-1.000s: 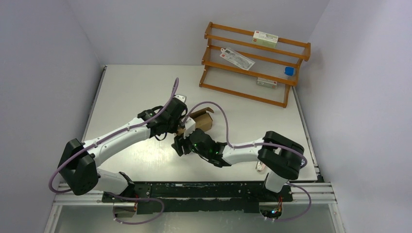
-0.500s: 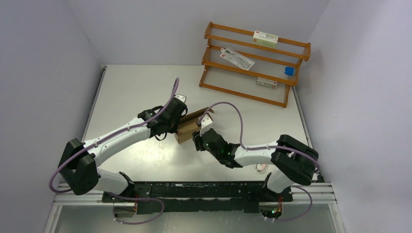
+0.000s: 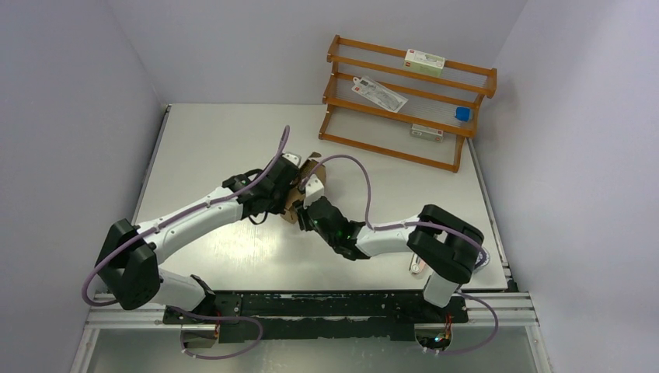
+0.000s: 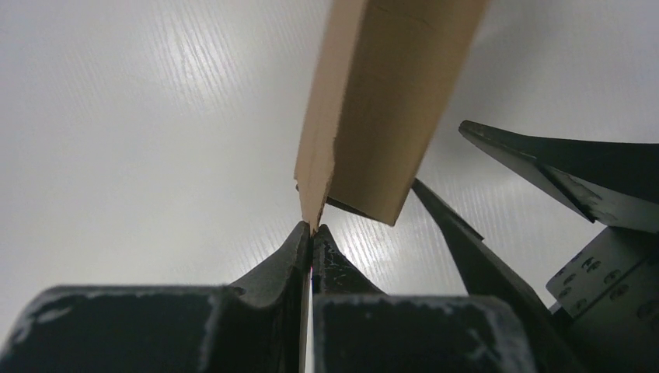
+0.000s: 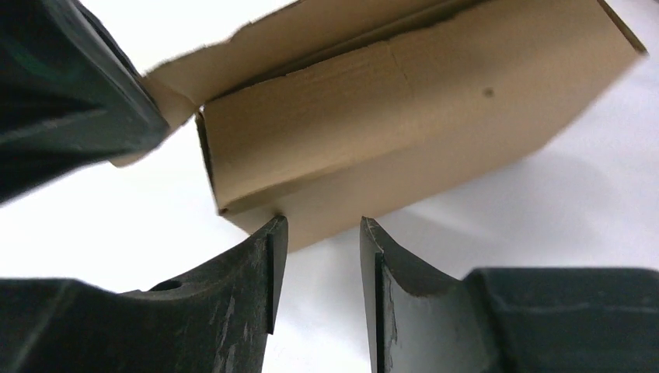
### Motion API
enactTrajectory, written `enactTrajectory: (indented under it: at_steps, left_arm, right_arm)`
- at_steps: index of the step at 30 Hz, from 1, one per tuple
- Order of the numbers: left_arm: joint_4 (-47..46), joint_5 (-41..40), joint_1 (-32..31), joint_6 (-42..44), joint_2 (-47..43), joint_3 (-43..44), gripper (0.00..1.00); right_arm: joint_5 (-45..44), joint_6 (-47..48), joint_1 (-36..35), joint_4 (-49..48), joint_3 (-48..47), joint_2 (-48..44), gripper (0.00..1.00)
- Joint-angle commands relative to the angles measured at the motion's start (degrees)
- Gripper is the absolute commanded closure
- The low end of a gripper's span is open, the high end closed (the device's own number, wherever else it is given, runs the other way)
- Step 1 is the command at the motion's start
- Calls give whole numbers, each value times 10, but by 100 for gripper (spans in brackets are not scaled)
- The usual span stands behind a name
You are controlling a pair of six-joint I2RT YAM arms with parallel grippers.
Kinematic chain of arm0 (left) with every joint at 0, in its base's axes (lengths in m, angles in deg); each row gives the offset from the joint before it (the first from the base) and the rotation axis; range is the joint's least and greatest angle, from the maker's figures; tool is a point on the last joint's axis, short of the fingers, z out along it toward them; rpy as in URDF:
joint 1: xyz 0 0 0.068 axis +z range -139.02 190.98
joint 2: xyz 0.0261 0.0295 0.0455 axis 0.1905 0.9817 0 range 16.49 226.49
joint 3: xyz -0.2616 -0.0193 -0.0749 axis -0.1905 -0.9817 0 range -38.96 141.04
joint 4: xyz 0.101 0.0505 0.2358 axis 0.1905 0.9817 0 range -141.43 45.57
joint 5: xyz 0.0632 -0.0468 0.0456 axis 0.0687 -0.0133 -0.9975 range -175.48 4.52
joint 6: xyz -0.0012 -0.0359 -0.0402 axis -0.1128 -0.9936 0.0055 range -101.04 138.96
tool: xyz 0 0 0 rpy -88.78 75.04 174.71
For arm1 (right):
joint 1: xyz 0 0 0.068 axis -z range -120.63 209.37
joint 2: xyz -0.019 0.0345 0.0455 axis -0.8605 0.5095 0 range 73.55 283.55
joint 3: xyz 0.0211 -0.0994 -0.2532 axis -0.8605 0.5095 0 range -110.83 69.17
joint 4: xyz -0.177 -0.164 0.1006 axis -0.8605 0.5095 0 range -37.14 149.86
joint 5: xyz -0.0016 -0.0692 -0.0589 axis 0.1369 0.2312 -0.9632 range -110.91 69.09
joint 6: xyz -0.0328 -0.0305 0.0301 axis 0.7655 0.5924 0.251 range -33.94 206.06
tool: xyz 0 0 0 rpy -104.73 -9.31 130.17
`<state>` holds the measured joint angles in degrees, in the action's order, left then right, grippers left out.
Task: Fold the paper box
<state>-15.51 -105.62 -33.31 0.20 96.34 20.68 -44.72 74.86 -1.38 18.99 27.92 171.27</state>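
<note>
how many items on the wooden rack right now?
4 on the wooden rack: white carton on the top tier, flat packet on the middle tier, blue object at the right end, small white pack on the bottom tier. None seems hidden.

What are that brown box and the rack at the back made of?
Box: thin brown cardboard, matte and unprinted, with raw fibrous cut edges and pressed crease lines. Rack: probably varnished wood, going by its orange-brown rails with a slight sheen. What its shelves are made of is hard to tell.

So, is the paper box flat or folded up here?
Folded up: the paper box shows faces meeting at creased edges, though one end flap stands loose.
</note>
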Motion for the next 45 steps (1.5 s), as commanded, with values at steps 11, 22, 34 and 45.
enactTrajectory:
  at_steps: [11,22,34,45]
  left_arm:
    - [25,-24,3,-1,31,48,95]
    - [18,-8,3,5,39,49,95]
    - [16,-1,3,7,34,47,95]
    - [7,9,3,11,22,39,95]
  right_arm:
    - [19,52,54,201,-24,-143,36]
    - [177,206,185,345,-141,-165,38]
    - [440,355,344,376,-231,-59,38]
    - [517,393,349,323,-279,29,48]
